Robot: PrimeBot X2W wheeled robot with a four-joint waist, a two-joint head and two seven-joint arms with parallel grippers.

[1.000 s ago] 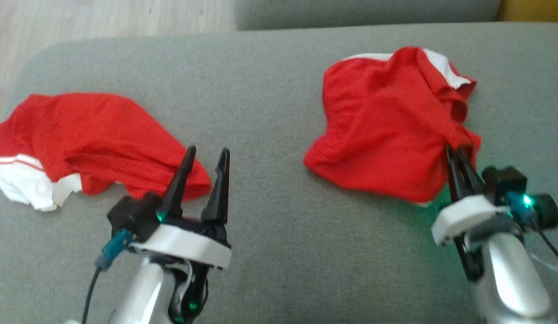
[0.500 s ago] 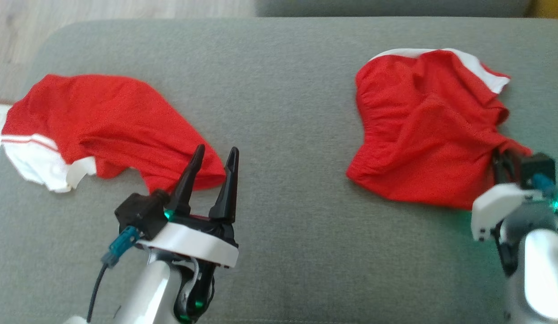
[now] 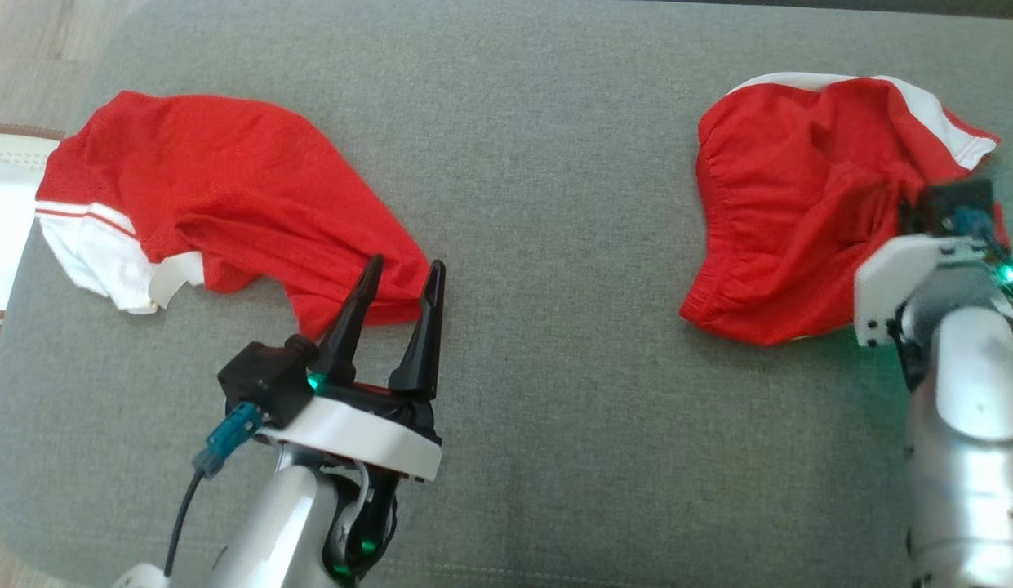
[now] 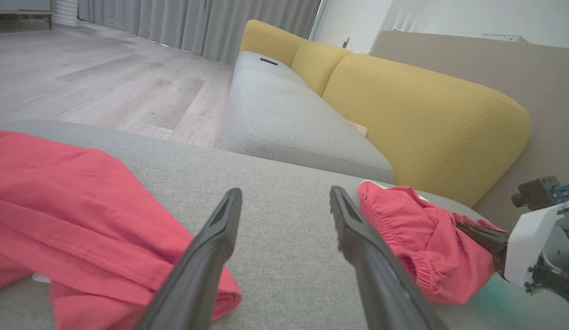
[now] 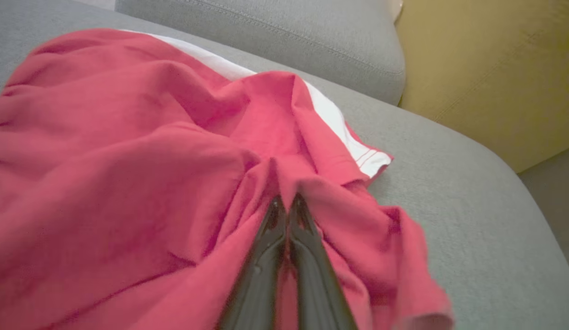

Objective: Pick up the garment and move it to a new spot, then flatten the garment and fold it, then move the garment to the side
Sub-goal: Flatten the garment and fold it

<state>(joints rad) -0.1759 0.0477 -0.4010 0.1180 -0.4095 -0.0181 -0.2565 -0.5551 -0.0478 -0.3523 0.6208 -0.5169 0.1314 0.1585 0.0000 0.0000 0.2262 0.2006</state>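
The garment (image 3: 784,212), red with a white band, lies bunched at the right end of the cushion (image 3: 539,245), its white band turned toward the cushion's far edge. The right end effector (image 5: 286,201) is clenched on a fold of it on the side nearest the cushion's right edge. Its two dark fingers are pressed together, with red cloth gathered in ridges around their tips. The elastic hem faces the cushion's middle and rests on the grey fabric.

The left end effector (image 3: 406,263) is released, its fingers spread apart and grasping nothing. It hangs over the near left part of the cushion, with bare grey cloth showing between the fingers. Their tips reach the corner of a second garment (image 3: 220,188), also red and white, which is spread across the cushion's left end. I cannot tell whether they touch it.

The middle of the cushion separates the two garments, which lie well apart. Beyond the cushion's far edge stands a sofa (image 4: 417,114) with a grey seat and yellow back, and wood floor (image 4: 105,87) lies off its far left.
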